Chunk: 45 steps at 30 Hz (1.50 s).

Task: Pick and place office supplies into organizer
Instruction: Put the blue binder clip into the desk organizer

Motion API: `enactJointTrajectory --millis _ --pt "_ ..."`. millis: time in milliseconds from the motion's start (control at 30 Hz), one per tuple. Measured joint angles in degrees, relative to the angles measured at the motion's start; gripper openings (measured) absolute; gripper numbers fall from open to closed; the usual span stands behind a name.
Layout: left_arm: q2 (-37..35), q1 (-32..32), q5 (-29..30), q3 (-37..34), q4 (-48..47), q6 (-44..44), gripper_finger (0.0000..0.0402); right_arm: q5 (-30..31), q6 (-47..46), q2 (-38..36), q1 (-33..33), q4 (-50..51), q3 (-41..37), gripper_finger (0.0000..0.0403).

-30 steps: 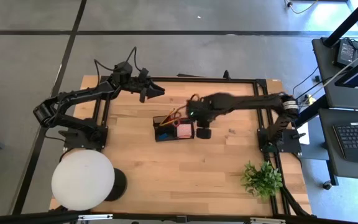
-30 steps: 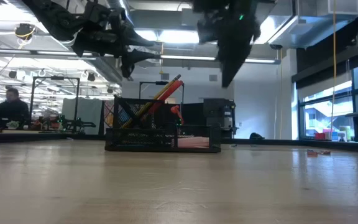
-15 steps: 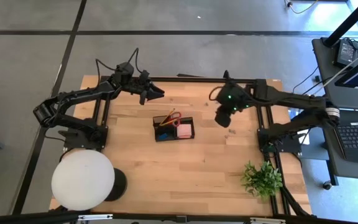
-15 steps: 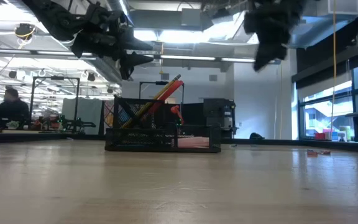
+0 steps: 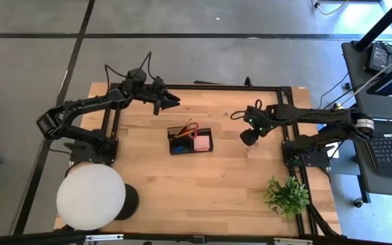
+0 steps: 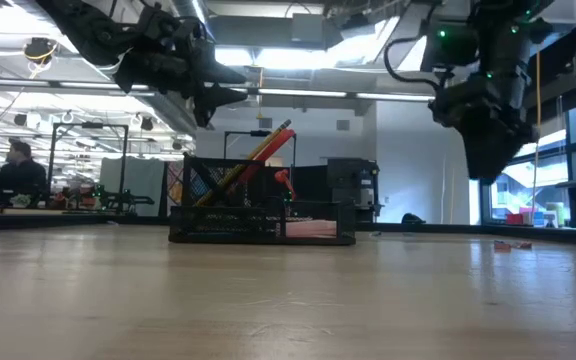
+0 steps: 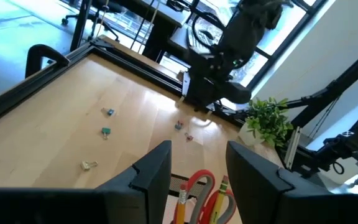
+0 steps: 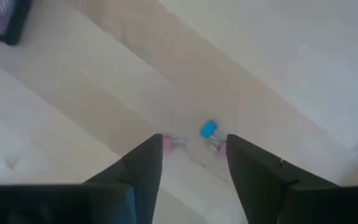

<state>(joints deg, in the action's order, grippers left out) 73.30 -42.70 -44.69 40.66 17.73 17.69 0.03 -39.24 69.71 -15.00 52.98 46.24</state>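
Note:
The black organizer (image 5: 190, 141) stands mid-table and holds red-handled scissors (image 5: 190, 127), pencils and a pink note block (image 5: 202, 143). My right gripper (image 5: 248, 137) hangs to its right, pointing down and open, above a tiny blue piece (image 8: 209, 129) and two small clips (image 8: 173, 144) that lie on the wood just beyond its fingertips (image 8: 194, 155). My left gripper (image 5: 173, 101) waits open in the air beyond the organizer's far side. From there it looks over the scissors' handles (image 7: 201, 185).
Several small clips (image 7: 106, 131) lie scattered on the wood to the right of the organizer. A green plant (image 5: 286, 196) stands at the near right corner. A large white round lamp (image 5: 90, 196) fills the near left corner. A black frame (image 5: 223, 87) edges the table.
My right gripper has swung from above the organizer's right end toward the table's right edge. It has sunk somewhat and rolled about its own axis. It now hangs over the small pieces on the wood. The organizer and its contents have stayed put.

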Motion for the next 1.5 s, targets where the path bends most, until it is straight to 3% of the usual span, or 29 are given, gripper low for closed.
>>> enactJointTrajectory --millis 167,267,533,633,967,1500 --pt "-0.01 0.00 0.02 0.00 -0.01 0.00 0.0147 -0.15 -2.52 0.02 0.26 -0.49 -2.26 0.0184" --pt "-0.01 0.00 0.04 0.00 -0.01 -0.01 0.0147 -0.14 0.73 0.04 0.24 -0.49 -2.56 0.0180" --pt "0.00 0.00 0.04 -0.01 -0.01 -0.48 0.0147 0.36 28.23 0.04 0.68 -1.65 -2.56 0.0177" --pt "-0.02 0.00 0.04 0.00 -0.03 -0.48 0.0147 0.41 33.97 0.04 0.65 -3.08 -2.56 0.0177" --pt "0.00 0.00 0.07 -0.01 -4.15 -3.44 0.0147 3.33 42.63 1.41 0.65 -3.55 -2.56 0.0177" --pt "0.00 0.00 0.07 0.00 -4.91 -3.96 0.0147 1.62 51.75 15.11 0.66 -4.56 -2.56 0.0177"
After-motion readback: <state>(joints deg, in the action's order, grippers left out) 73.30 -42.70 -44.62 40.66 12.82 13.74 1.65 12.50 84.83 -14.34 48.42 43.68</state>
